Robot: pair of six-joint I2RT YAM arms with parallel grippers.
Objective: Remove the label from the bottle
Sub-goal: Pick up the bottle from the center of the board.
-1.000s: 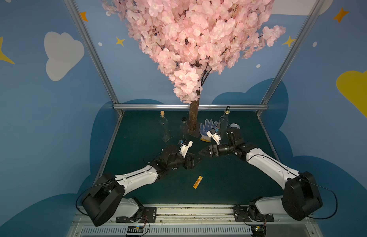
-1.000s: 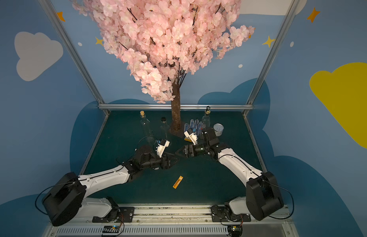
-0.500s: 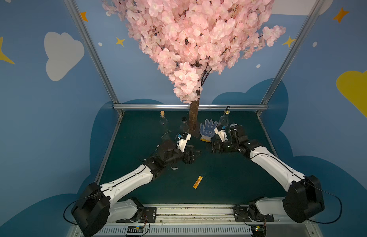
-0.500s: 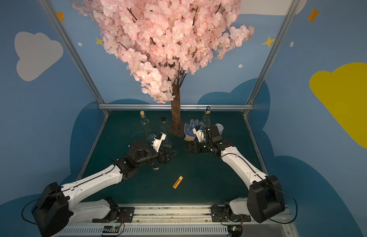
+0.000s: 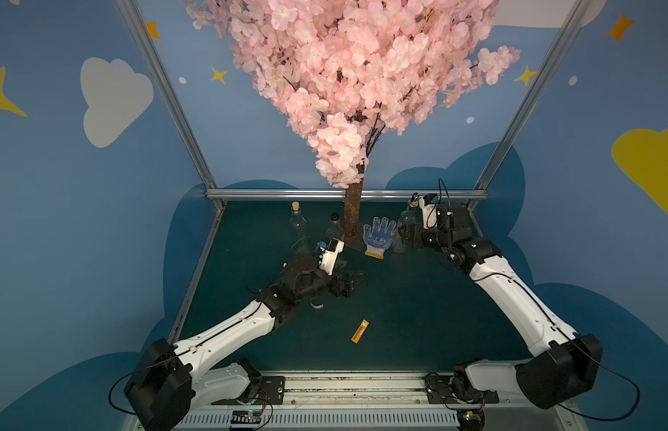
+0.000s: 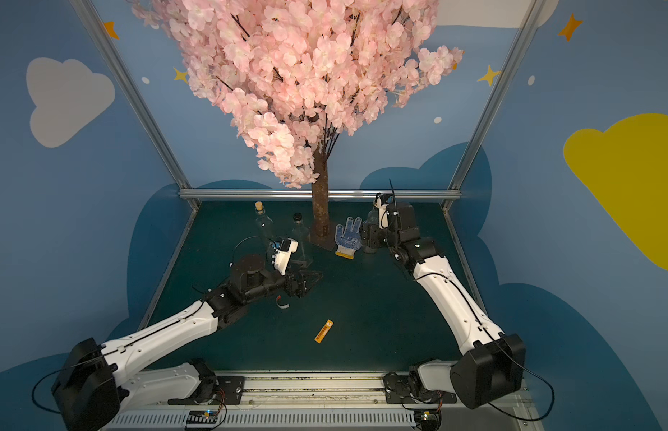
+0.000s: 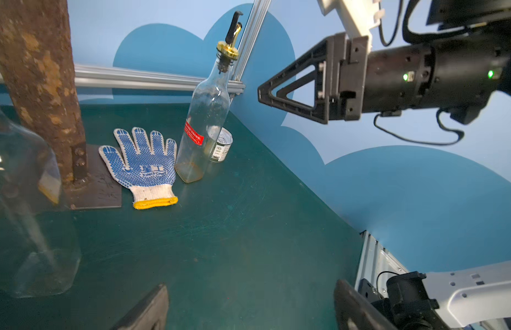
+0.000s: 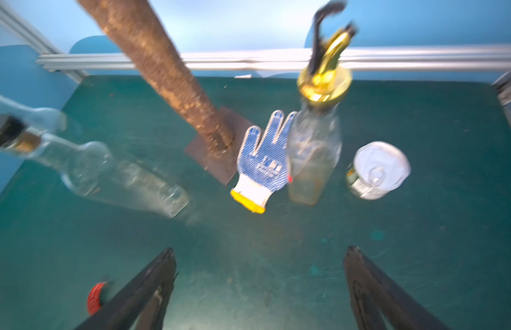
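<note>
1. In both top views the bottle stands upright at the back of the green mat, just right of the glove and the tree trunk. Its long axis runs straight up, with the gold pourer on top. The right gripper hangs in front of it and hides part of the glass, so contact cannot be judged here.
2. Also in the top views, the left gripper sits low over the middle of the mat, fingers spread and empty. A small curled scrap lies on the mat under its wrist, and an orange strip lies nearer the front. Two other clear bottles (one corked, one black-capped) stand left of the trunk.
3. In the left wrist view the bottle has its base on the mat and its neck up. A red label slants across the lower body. A small can stands just behind it, and the glove lies flat beside it. The right gripper is in the air, clearly apart from the bottle. The left gripper's fingers stand wide apart, with only mat between them.
4. The right wrist view (rather blurred) looks down on the bottle, pourer nearest the lens, between the glove and the can. The right gripper's fingers are wide apart and hold nothing. A red curl lies on the mat beside one finger.
</note>
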